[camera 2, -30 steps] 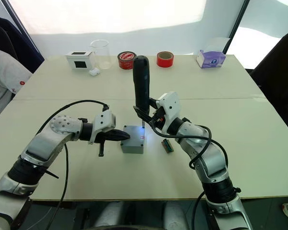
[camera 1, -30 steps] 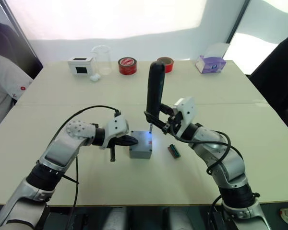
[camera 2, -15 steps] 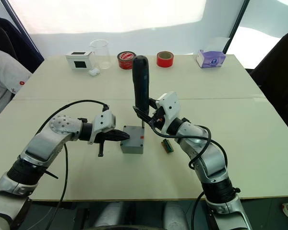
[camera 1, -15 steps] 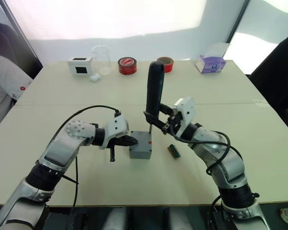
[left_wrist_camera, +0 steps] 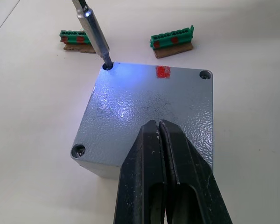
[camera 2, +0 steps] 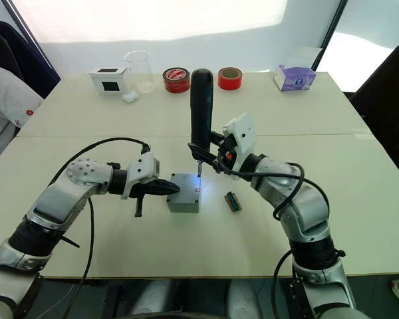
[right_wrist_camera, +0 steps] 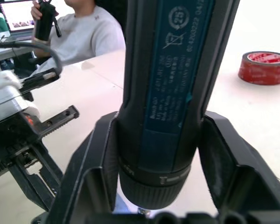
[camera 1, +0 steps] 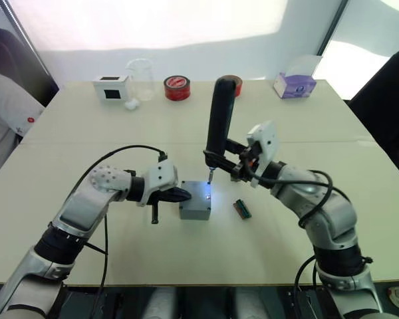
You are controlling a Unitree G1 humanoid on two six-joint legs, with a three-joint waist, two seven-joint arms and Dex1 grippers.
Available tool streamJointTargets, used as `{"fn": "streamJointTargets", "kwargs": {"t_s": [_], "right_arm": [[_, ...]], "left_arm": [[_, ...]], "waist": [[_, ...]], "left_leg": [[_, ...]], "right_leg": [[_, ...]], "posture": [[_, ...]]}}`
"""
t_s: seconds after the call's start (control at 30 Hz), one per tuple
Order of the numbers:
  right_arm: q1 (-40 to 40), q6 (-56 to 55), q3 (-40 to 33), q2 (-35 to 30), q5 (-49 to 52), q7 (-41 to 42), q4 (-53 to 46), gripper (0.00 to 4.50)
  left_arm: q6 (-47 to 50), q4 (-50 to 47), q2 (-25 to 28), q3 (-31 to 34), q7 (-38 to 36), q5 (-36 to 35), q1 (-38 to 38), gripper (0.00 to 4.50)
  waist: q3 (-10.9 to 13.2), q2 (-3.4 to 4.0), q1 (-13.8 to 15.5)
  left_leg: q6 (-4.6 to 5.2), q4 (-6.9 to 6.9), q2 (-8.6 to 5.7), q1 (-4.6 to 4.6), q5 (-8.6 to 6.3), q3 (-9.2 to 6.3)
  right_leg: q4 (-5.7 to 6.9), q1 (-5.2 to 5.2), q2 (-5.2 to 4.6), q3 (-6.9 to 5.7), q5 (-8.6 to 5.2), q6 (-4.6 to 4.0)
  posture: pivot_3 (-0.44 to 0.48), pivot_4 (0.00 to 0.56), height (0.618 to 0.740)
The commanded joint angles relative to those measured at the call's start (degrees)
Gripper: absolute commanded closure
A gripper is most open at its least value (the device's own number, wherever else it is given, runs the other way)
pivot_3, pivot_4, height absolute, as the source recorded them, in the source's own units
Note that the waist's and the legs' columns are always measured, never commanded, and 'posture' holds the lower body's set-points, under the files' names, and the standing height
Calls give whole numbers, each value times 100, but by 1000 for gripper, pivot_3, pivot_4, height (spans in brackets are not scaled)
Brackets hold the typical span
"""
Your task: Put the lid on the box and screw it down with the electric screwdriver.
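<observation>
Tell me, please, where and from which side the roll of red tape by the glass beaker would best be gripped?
Probably from above: the red tape roll lies flat on the table with its hole upward, so one finger could go into the core and one outside, pinching the wall on its near side, away from the beaker.

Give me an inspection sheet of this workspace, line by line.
Surface: beige table, seam across the middle.
Job's things: lid sits on the box; electric screwdriver upright, bit in a corner screw hole, tip light on.
Clutter: two green terminal blocks, white box, clear beaker, two red tape rolls, tissue box.
Grippers: left gripper shut, tips against the lid; right gripper shut on the electric screwdriver.
Cables: black cable looping over the left arm.
Surroundings: a person's sleeve at the table's left edge.
</observation>
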Motion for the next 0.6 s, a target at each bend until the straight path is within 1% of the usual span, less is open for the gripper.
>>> {"fn": "streamJointTargets", "kwargs": {"t_s": [0.03,0.1,0.17,0.23,0.3,0.37,0.4,0.43,0.47,0.5,0.57,0.6], "right_arm": [[-1037,654,-1170,-166,1341,-303,-320,2649],[-1396,1028,-1579,-289,1885,-554,-145,2649],[-1815,1449,-2097,-381,2462,-1109,255,2649],[-2010,1713,-2335,-438,2796,-1505,471,2649],[-2294,2691,-2586,-908,3340,-1890,1206,2649],[-2544,3676,-2643,-1404,3720,-2060,1863,2649],[-2500,4162,-2192,-2185,3450,-1897,2255,2649],[-2469,4482,-1838,-2765,3280,-1802,2551,2649],[-2307,4641,-1345,-3423,3327,-1651,2822,2649],[-2144,4718,-993,-3896,3392,-1449,2985,2649],[-1968,4718,-636,-4297,3644,-1172,3389,2649],[-1926,4718,-462,-4374,3556,-1128,3634,2649]], "left_arm": [[117,191,-37,3,42,1,70,4500],[253,210,-172,199,98,-224,38,4500],[505,195,-374,543,206,-622,-33,4500],[650,171,-467,708,255,-810,-66,4500],[846,110,-570,953,345,-1090,-133,4500],[948,6,-589,1088,372,-1276,-144,4500],[1127,-263,-475,1186,247,-1539,-91,4500],[1266,-463,-391,1260,158,-1735,-52,4500],[1366,-680,-270,1277,62,-1856,18,4500],[1394,-849,-149,1246,-15,-1895,88,4500],[1377,-1056,37,1131,-73,-1868,194,4500],[1354,-1167,123,1070,-105,-1860,250,4500]], "waist": [[36,17,-3],[48,20,9],[54,21,6],[72,9,-10],[97,1,-14],[112,2,-10],[112,2,-9],[119,12,6],[122,15,36],[123,15,71],[130,28,75],[132,31,52]], "left_leg": [[-2,1,-2,-8,2,2],[-3,2,-2,-12,2,2],[-3,-4,0,-12,2,-4],[-3,-5,0,-12,2,-3],[-3,-3,0,-13,2,-3],[-3,0,-1,-18,3,1],[-2,3,-2,-36,3,1],[-2,7,-2,-60,5,1],[-2,16,-3,-97,5,1],[-2,18,-7,-123,6,1],[-19,18,-6,-138,16,7],[-22,12,-6,-144,18,14]], "right_leg": [[5,-8,-2,1,1,1],[13,-15,-4,0,1,1],[11,-15,-1,-4,0,-1],[11,-16,-2,-3,0,-1],[12,-15,-4,-4,0,0],[11,-18,-10,-4,0,-1],[12,-32,-13,-5,0,-1],[13,-55,-13,-6,1,-1],[15,-83,-14,-9,1,-1],[15,-104,-16,-12,1,-1],[-10,-110,-14,-12,1,-2],[-28,-113,-9,-13,2,1]], "posture": [[0,150,740],[0,150,740],[0,150,740],[0,150,740],[0,150,740],[0,150,740],[0,150,740],[0,150,740],[0,150,740],[0,150,740],[0,150,740],[0,150,740]]}}
